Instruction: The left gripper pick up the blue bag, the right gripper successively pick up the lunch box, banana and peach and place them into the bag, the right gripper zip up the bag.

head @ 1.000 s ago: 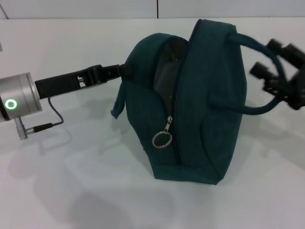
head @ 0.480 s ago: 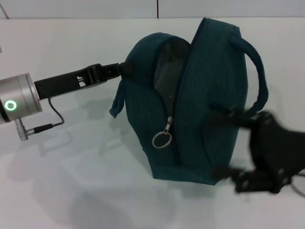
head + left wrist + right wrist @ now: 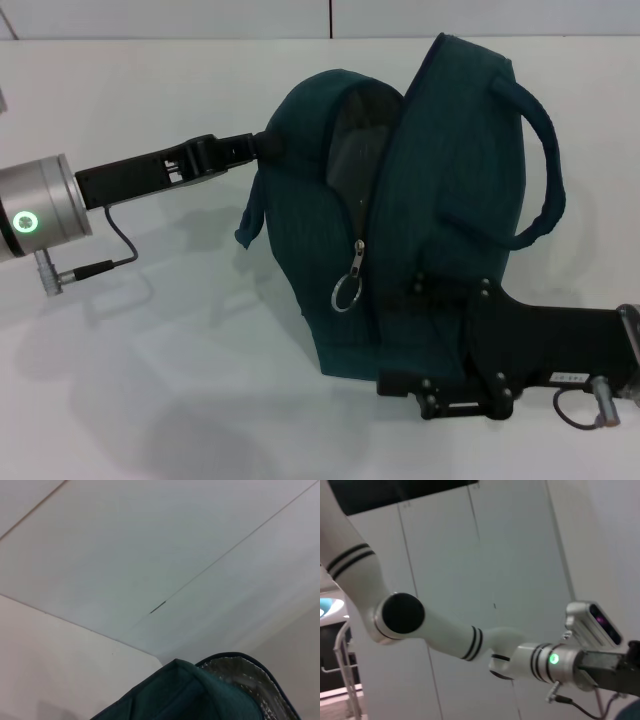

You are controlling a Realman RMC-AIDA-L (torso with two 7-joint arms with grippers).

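The blue bag [image 3: 420, 220] stands upright on the white counter [image 3: 150, 380], its top turned toward my left side. Its main zipper is only partly drawn: the upper mouth gapes open and shows a grey lining inside, while the zipper pull with its metal ring [image 3: 347, 292] hangs down on the front face at about mid-height. A dark carry handle [image 3: 535, 170] arches off the side of the bag facing my right, and a short strap end dangles on the opposite side, just below my left fingers.

My left gripper [image 3: 262, 146] reaches in from the left and is clenched on the left outer side of the blue bag, away from the rim of the opening. In my left wrist view the bag's teal fabric [image 3: 190, 695] and a strip of its silvery lining rise into the frame, with pale wall panels behind.

My right gripper [image 3: 400, 335] comes in low from the right, its black body lying across the lower front of the blue bag. One finger [image 3: 440, 295] lies over the fabric just beside and slightly below the ring of the zipper pull; the other [image 3: 450, 385] runs along the bag's bottom edge near the counter. The two are spread well apart, released, with nothing grasped between them. The ring hangs just beyond my right fingertips, close to them; I cannot tell whether they touch it. My right wrist view looks past the bag to my left arm [image 3: 470, 640] against the wall.
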